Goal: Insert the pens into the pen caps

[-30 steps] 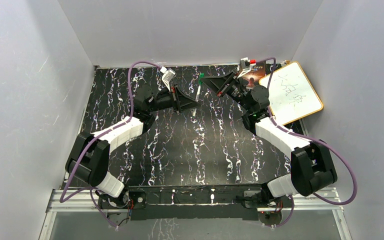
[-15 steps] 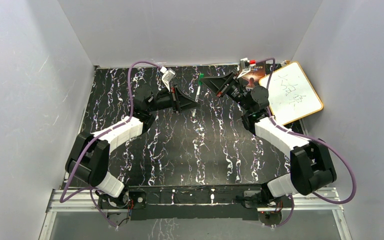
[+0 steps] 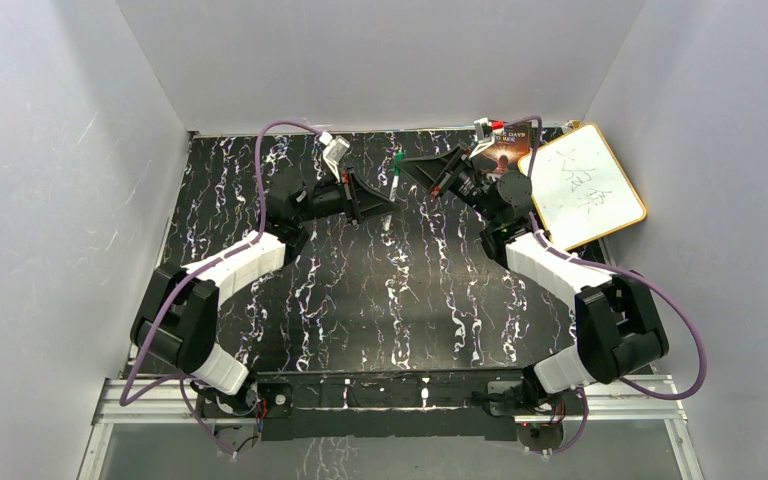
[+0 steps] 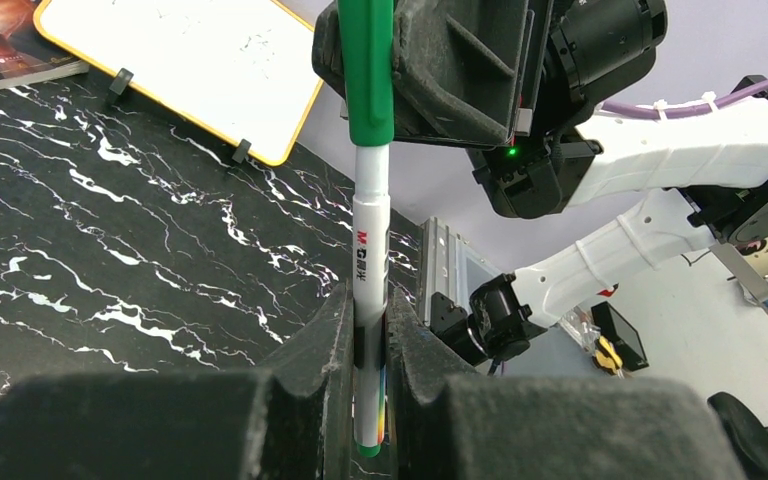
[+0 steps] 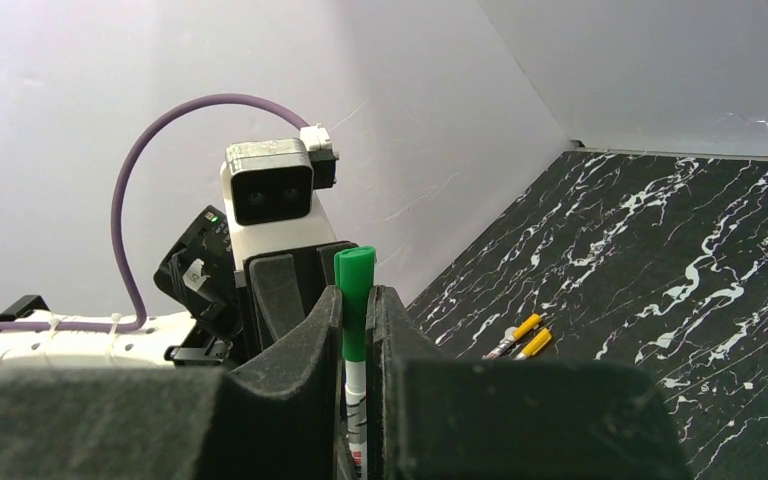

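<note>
Green-capped pen (image 4: 370,230): left pincer (image 4: 371,315), right pincer (image 5: 357,305) clamped

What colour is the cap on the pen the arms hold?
The cap is green; left wrist view shows it best.

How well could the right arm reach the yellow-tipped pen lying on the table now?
Probably not yet. The right gripper is shut on the green cap, joined to the pen that the left gripper clamps. The yellow-tipped pen itself lies uncovered on the table.

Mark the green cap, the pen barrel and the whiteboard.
green cap (image 4: 370,70), left wrist view, its middle.
pen barrel (image 4: 369,240), left wrist view, printed white section.
whiteboard (image 3: 582,188), top external view, white face.
</note>
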Controlling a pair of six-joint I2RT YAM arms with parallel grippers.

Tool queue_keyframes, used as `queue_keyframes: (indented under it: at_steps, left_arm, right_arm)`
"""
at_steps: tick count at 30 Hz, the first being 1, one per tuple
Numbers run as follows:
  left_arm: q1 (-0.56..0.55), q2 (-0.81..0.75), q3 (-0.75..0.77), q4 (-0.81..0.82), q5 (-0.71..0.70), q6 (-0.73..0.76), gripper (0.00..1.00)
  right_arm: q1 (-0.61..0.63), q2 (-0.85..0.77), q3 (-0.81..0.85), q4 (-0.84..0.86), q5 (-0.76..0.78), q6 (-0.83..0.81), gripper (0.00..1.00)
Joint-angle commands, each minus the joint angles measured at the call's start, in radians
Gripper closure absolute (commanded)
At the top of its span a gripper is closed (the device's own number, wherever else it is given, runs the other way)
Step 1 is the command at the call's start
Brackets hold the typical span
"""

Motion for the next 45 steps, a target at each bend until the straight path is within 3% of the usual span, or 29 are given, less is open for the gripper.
queue_keyframes:
  at_steps: [1,8,13,17,21,24,30,35,42,45]
  left_arm:
    - [-0.003,-0.035,0.05,0.031,-0.014,0.026,1.0]
    - [-0.002,-0.003,0.089,0.112,-0.068,-0.01,1.0]
    - [-0.002,-0.003,0.175,0.014,-0.077,0.079,1.0]
    - [-0.003,-0.009,0.231,-0.133,0.119,0.302,1.0]
    - [-0.01,-0.09,0.238,-0.427,0.104,0.624,1.0]
    - [-0.026,-0.151,0.189,-0.434,0.03,0.71,1.0]
    - [-0.029,-0.154,0.204,-0.493,0.042,0.74,1.0]
    - [-0.03,-0.133,0.225,-0.516,0.062,0.734,1.0]
    - [-0.029,-0.129,0.23,-0.511,0.084,0.723,1.0]
    - [-0.029,-0.128,0.232,-0.509,0.089,0.717,1.0]
  right_arm:
    - [0.004,-0.024,0.01,0.029,-0.015,0.001,1.0]
    - [0.016,-0.038,-0.066,0.068,-0.019,0.008,1.0]
    - [0.024,-0.053,-0.104,0.064,-0.034,-0.003,1.0]
    - [0.023,-0.09,-0.073,0.053,-0.047,-0.018,1.0]
    - [0.023,-0.106,0.009,0.008,-0.085,-0.065,1.0]
    - [0.023,-0.099,0.048,-0.007,-0.092,-0.071,0.97]
    - [0.023,-0.084,0.078,0.038,-0.117,-0.042,0.76]
    - [0.023,-0.097,0.095,0.006,-0.121,-0.069,0.65]
    - [0.023,-0.113,0.111,-0.054,-0.112,-0.135,0.62]
    - [0.023,-0.112,0.122,-0.067,-0.115,-0.142,0.66]
